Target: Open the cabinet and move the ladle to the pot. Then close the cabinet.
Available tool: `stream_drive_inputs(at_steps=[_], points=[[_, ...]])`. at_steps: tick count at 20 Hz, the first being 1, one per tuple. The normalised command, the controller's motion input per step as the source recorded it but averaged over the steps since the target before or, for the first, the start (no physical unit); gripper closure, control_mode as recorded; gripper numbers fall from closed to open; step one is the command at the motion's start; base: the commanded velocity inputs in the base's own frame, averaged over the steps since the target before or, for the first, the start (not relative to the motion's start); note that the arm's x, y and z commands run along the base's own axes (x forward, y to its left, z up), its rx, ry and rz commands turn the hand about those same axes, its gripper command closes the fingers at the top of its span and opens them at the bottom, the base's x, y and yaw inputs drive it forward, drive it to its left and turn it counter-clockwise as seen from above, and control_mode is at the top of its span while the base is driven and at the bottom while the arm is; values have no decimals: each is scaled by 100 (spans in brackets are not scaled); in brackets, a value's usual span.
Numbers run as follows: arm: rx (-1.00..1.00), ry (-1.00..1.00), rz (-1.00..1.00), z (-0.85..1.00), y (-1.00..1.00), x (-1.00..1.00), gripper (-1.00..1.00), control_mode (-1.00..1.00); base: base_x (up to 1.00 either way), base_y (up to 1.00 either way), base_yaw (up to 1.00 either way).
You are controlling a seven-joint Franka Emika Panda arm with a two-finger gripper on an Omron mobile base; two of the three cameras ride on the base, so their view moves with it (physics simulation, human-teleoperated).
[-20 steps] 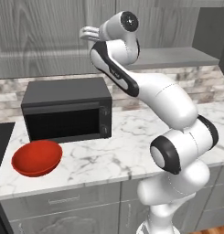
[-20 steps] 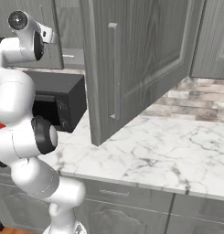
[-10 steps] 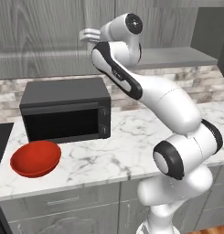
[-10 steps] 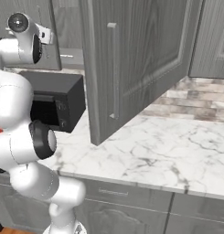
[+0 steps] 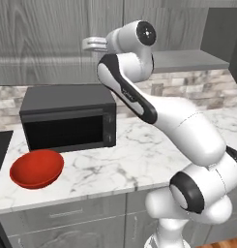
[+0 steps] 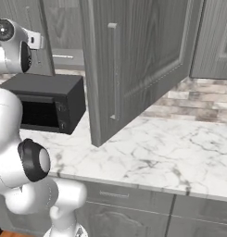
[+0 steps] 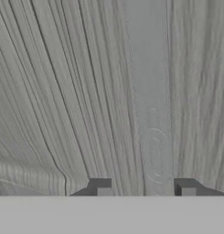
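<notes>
Reaching high over the microwave (image 5: 66, 118), the arm holds its end effector (image 5: 90, 43) up at cabinet height, well above the desk (image 6: 179, 152). I judge that this is because the job at this point lies at the left-hand cabinet door, not down among the things on the marble. The right-hand door stands swung far out over the desk, its slim bar handle (image 6: 116, 69) facing the room, but the left-hand door is still being opened. The hand sits close beside it.

Seen from the hand, the two dark fingertips (image 7: 102, 188) stand partly apart against close grey wood grain. A pale strip with a faint oval in it runs up from between them. I take that for the bar handle of the left-hand door, though it is too washed out to be certain. Whether the tips are pinching it or merely straddling it I cannot tell. Lining up along the handle would make sense for a thing so slim.

The red bowl (image 5: 37, 168) sits near the front edge of the desk, below and in front of the microwave, well apart from the hand. The open door stands off to the right, clear of the path that any carry downward would need.
</notes>
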Motion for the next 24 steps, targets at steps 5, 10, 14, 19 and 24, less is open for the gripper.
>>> stream_drive_inputs(at_steps=[5,10,14,19,24], points=[[0,0,2,28,94,-100,100,-100,0,0,0],[0,0,3,29,98,-100,100,-100,0,0,0],[0,0,3,26,99,-100,100,-100,0,0,0],[0,0,3,24,100,-100,100,-100,0,0,0],[0,0,1,20,100,-100,100,-100,0,0,0]])
